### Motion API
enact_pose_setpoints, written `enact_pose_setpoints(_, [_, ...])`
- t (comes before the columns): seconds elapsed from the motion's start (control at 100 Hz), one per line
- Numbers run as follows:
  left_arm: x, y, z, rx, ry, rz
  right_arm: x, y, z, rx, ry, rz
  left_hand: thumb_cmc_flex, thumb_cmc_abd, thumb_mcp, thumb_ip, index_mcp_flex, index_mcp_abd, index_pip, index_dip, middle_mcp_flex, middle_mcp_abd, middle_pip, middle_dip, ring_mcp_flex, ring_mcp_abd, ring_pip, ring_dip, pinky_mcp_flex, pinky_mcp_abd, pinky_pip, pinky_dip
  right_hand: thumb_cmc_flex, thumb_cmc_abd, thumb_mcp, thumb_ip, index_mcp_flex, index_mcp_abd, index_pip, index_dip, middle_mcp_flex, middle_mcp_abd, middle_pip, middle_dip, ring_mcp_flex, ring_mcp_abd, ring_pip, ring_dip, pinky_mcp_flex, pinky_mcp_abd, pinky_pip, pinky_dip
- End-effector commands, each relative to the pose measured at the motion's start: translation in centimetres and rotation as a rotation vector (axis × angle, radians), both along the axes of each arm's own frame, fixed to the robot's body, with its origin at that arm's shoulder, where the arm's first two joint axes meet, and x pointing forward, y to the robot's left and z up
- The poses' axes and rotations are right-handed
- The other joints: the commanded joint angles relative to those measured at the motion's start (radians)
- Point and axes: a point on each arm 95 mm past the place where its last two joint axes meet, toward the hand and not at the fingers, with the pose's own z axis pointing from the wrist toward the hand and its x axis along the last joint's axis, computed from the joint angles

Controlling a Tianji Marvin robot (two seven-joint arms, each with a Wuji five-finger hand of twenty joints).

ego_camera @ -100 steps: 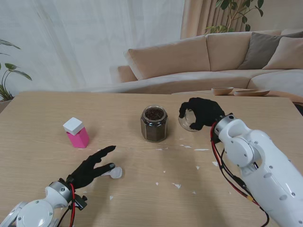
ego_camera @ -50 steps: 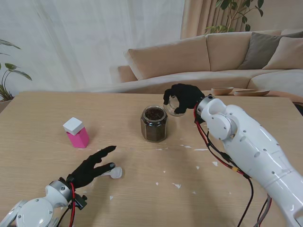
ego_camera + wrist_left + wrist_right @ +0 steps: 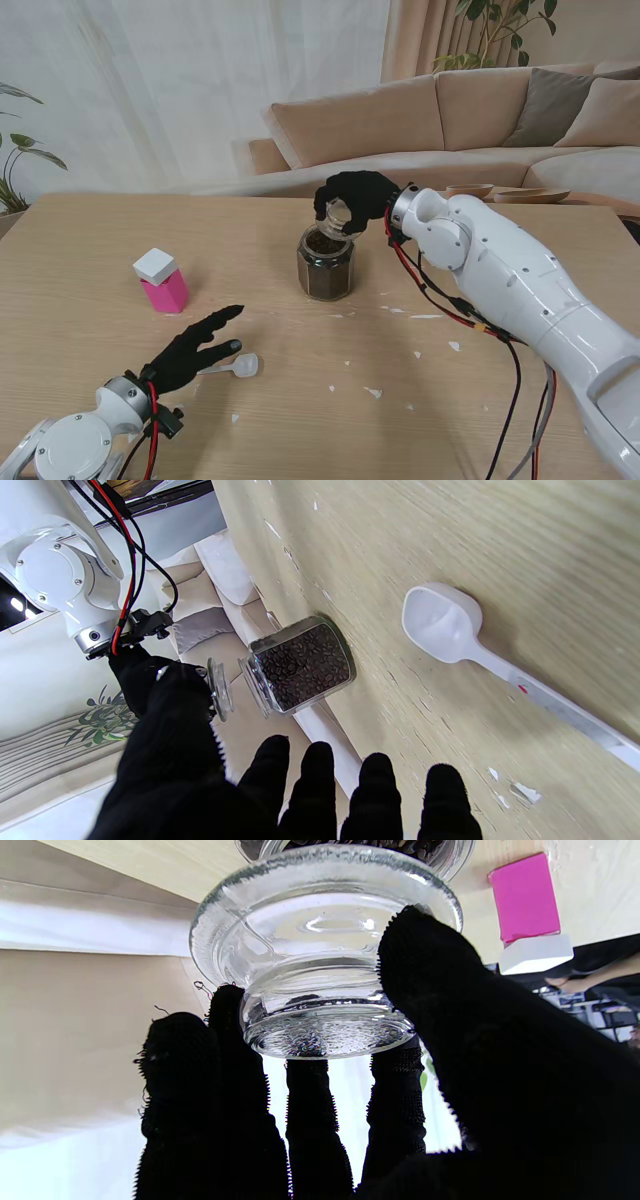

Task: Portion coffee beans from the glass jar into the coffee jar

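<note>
A hexagonal glass jar (image 3: 325,265) full of coffee beans stands mid-table, and it also shows in the left wrist view (image 3: 302,662). My right hand (image 3: 355,195) is shut on a clear glass lid (image 3: 337,220) (image 3: 325,955). It holds the lid just above the jar's mouth, and a small gap between lid (image 3: 220,690) and rim shows in the left wrist view. My left hand (image 3: 195,350) is held open above the table, its fingers spread. They hover near a white plastic scoop (image 3: 235,366) (image 3: 442,622) and hold nothing.
A pink box with a white cap (image 3: 162,282) (image 3: 525,897) stands left of the jar. Small white scraps (image 3: 372,392) dot the table on my right. A sofa (image 3: 400,130) lies beyond the far edge, and two wooden bowls (image 3: 470,191) sit at the far right.
My right hand has carried the glass lid leftward, from right of the jar to just over its mouth. The left hand and the scoop have stayed put.
</note>
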Motion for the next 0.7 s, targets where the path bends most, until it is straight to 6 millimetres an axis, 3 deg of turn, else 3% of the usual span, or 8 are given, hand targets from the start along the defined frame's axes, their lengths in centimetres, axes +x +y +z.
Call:
enact_pose_setpoints(0.0, [-0.2, -0.2, -0.1, -0.005, 0.01, -0.011, 0.3, 1.0, 0.7, -0.002, -0.006, 0.028, 0.011, 0.007, -0.009, 0.031, 0.01, -0.008, 0.003, 0.0, 0.005, -0.012, -0.001, 0.002, -0.027, -0.017, -0.008, 0.007, -0.007, -0.027, 0.0, -0.006, 0.232, 0.133, 0.338, 0.076, 0.067, 0.042, 0.096, 0.031, 0.166, -0.109, 0.153, 0.065, 0.112, -0.133, 0.089, 0.051, 0.017, -0.103, 0.018, 0.008])
enact_pose_setpoints(0.69, [-0.1, 0.4, -0.1, -0.011, 0.01, -0.001, 1.7, 3.7, -1.0, -0.091, 0.019, 0.173, 0.01, 0.005, -0.009, 0.03, 0.011, -0.008, 0.001, 0.001, 0.005, -0.012, -0.002, 0.001, -0.028, -0.017, -0.009, 0.006, -0.007, -0.026, -0.001, -0.006, 0.232, 0.138, 0.339, 0.072, 0.057, 0.037, 0.096, 0.032, 0.16, -0.115, 0.151, 0.065, 0.107, -0.139, 0.076, 0.054, 0.007, -0.104, 0.004, 0.013])
